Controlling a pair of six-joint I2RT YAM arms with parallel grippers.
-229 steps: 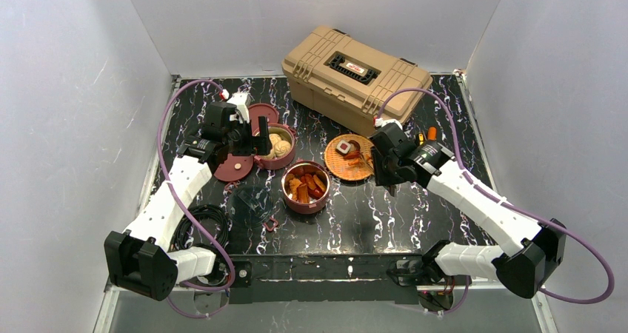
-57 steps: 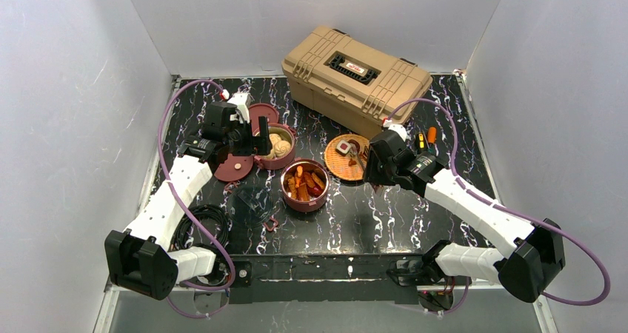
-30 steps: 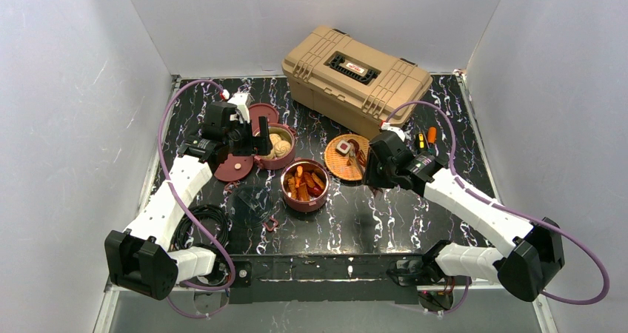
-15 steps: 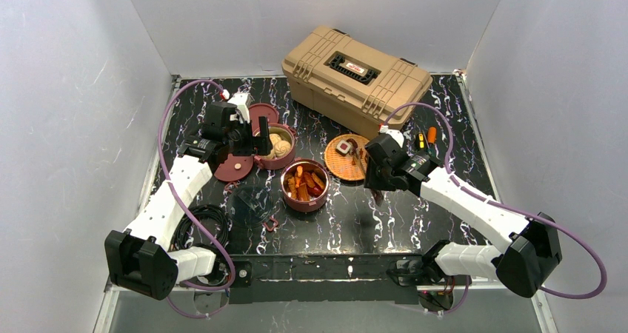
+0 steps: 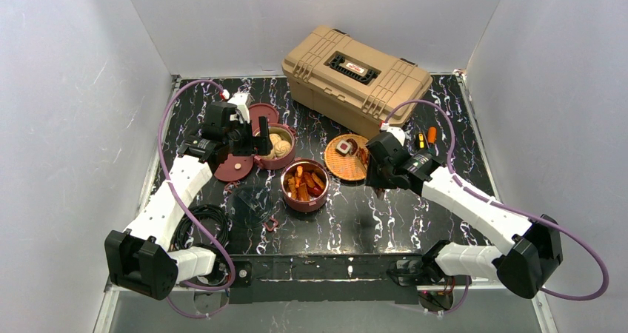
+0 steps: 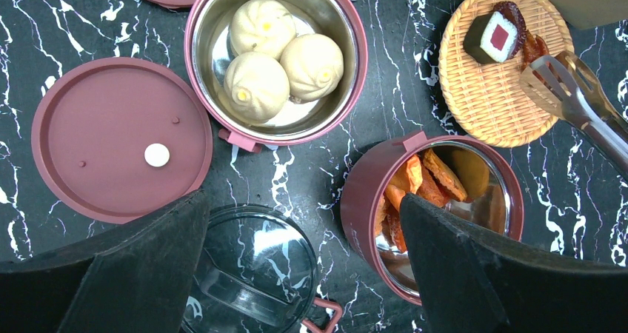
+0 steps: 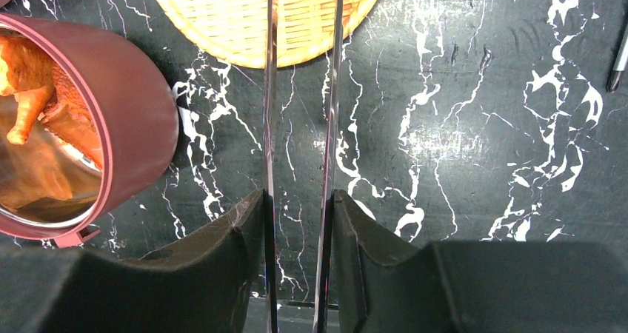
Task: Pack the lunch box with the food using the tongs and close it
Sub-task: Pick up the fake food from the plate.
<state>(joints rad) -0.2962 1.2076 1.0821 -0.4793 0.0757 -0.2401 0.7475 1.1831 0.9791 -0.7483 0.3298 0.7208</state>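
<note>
Two maroon lunch box bowls stand open: one holds three beige buns (image 6: 275,59) (image 5: 278,146), the other orange and red chunks (image 6: 437,200) (image 5: 305,186) (image 7: 67,133). A flat maroon lid (image 6: 122,137) (image 5: 235,167) lies beside the bun bowl. My right gripper (image 7: 296,200) (image 5: 379,176) is shut on the thin tongs (image 7: 331,89) (image 6: 581,103). The tong tips hover apart over the orange woven plate (image 6: 481,89) (image 5: 342,166) (image 7: 222,15), beside a red chunk (image 6: 532,46) and a dark cube with a red centre (image 6: 492,37). My left gripper (image 6: 304,198) (image 5: 255,142) hangs open above the bowls, holding nothing.
A big tan toolbox (image 5: 355,70) stands at the back. A clear round lid (image 6: 252,274) (image 5: 252,198) with a small maroon clasp (image 5: 270,222) lies near the front. Screwdrivers (image 5: 426,137) lie right of the plate. A second maroon lid (image 5: 263,113) sits behind the bun bowl.
My right gripper with the tongs has come down slightly, staying at the plate. The left arm has not moved.
</note>
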